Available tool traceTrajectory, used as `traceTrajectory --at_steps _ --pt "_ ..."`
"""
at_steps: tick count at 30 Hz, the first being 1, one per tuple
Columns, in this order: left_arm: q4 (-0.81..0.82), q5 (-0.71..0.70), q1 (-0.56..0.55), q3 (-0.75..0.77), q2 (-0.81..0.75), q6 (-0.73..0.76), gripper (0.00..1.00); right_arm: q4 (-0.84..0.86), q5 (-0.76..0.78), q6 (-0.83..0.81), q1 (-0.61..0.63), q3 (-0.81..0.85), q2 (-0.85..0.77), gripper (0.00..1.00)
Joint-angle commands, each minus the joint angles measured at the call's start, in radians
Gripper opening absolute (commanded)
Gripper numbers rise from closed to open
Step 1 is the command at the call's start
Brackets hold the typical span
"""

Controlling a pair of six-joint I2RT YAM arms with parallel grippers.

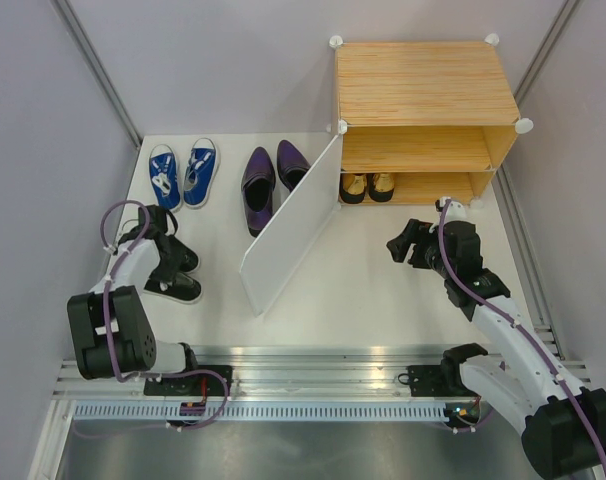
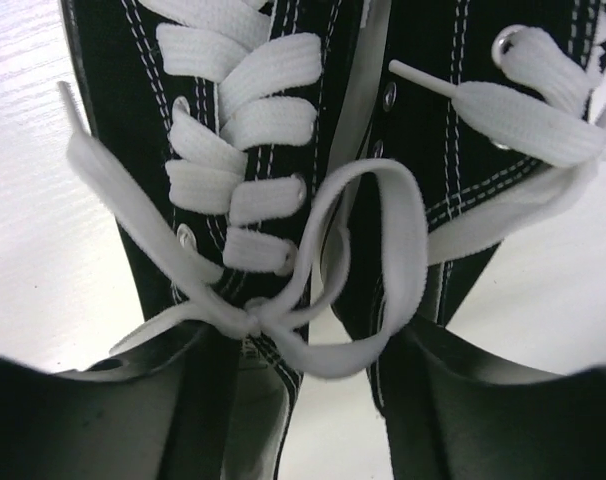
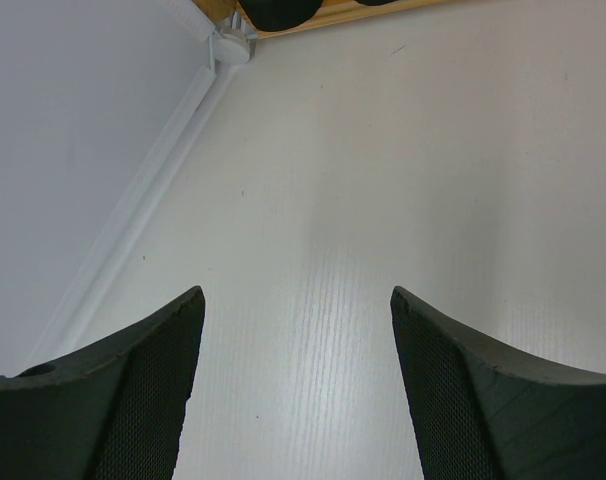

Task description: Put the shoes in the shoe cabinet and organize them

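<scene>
While my left gripper (image 2: pixel 313 390) sits half-spread with the black shoes' (image 2: pixel 113 100) adjoining sides between its fingers, I can't tell if it's pinching yet. Straddling both probably lifts the pair together. Right gripper (image 3: pixel 296 340) is wide open and empty over the table (image 3: pixel 383 180) by the shoe cabinet (image 1: pixel 423 80). Its door (image 1: pixel 288 225) is swung open for access, and the gold shoes (image 1: pixel 368 187) are on the bottom shelf. Blue sneakers (image 1: pixel 183 173) and purple dress shoes (image 1: pixel 273 175) are on the table, left of the cabinet. No readable branding.

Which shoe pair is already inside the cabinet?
The gold pair, on the cabinet's lower shelf; blue pair, purple pair and black pair sit outside on the table.
</scene>
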Motion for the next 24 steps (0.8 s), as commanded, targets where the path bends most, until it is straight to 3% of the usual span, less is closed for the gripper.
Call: traceTrajectory --at_steps 1,5,6,12,20,24 --pt "0.015 0.004 0.018 0.018 0.050 -0.020 0.55 0.033 -0.014 -0.006 0.000 0.006 0.001 0.79" --pt "0.023 0.020 0.025 0.026 0.089 -0.001 0.40 0.033 -0.012 -0.006 0.000 0.006 -0.001 0.79" --pt "0.023 0.026 0.026 0.029 0.092 0.003 0.30 0.033 -0.012 -0.004 0.002 0.004 -0.002 0.79" --pt "0.030 0.102 0.028 0.050 0.055 0.100 0.02 0.034 -0.011 -0.004 0.002 0.001 -0.001 0.79" --pt "0.027 0.193 0.025 0.078 -0.245 0.261 0.02 0.049 -0.028 0.000 0.002 -0.003 0.013 0.79" --pt "-0.006 0.106 0.022 0.139 -0.460 0.348 0.02 0.062 -0.023 -0.001 0.002 -0.005 0.019 0.79"
